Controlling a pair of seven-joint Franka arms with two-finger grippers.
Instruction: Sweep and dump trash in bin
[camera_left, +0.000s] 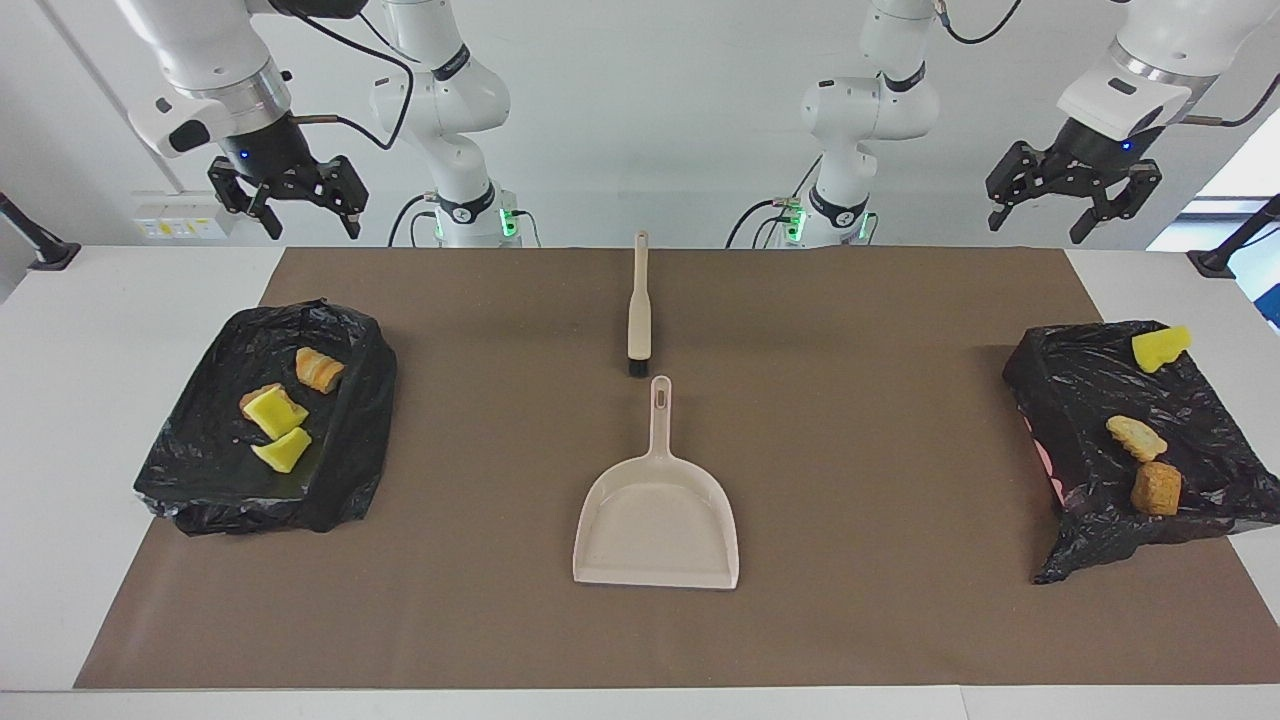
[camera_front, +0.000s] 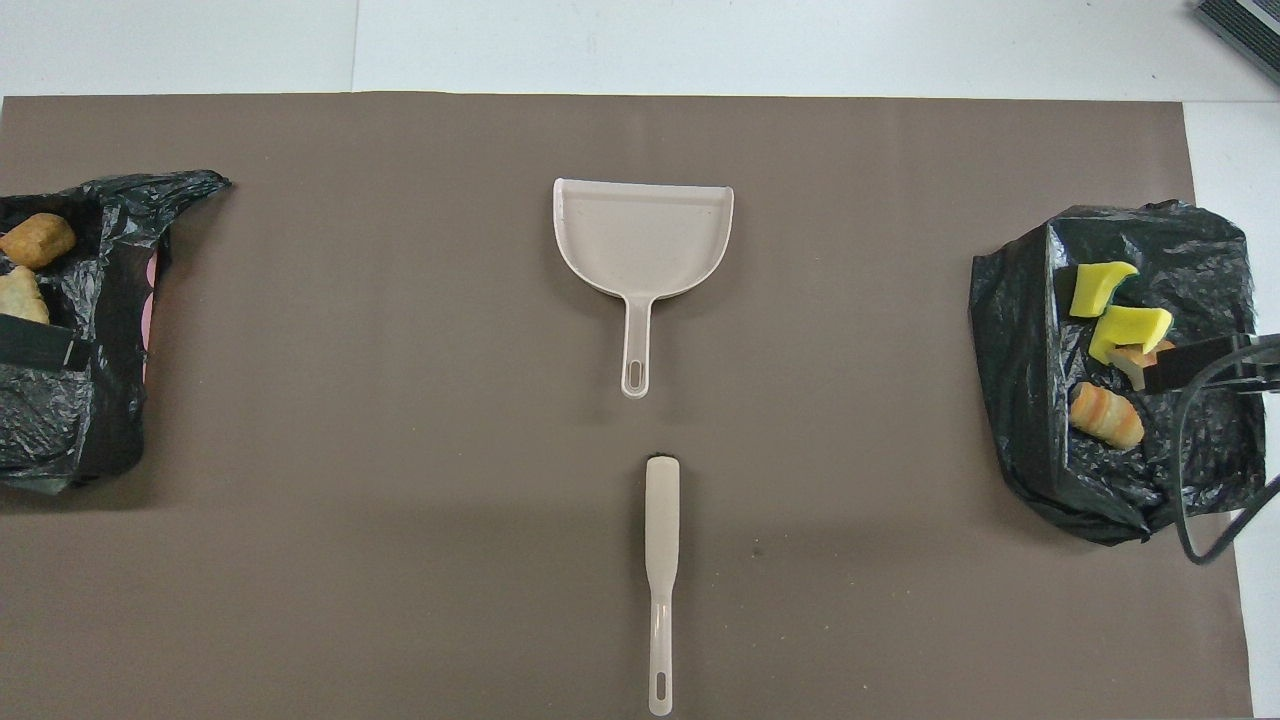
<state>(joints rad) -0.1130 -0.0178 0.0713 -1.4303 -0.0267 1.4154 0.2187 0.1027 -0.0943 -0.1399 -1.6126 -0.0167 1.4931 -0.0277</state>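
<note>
Crinkling black liners (camera_left: 345, 470) around seemingly spongy trash (camera_left: 280, 449).

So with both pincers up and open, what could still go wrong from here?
1. The yellow chunk sits on the rim of the bin at the left arm's end; a nudge may tip it out.
2. That bin's loose black liner trails onto the mat and could snag.
3. The left pincer and right pincer hang high above the bins.
</note>
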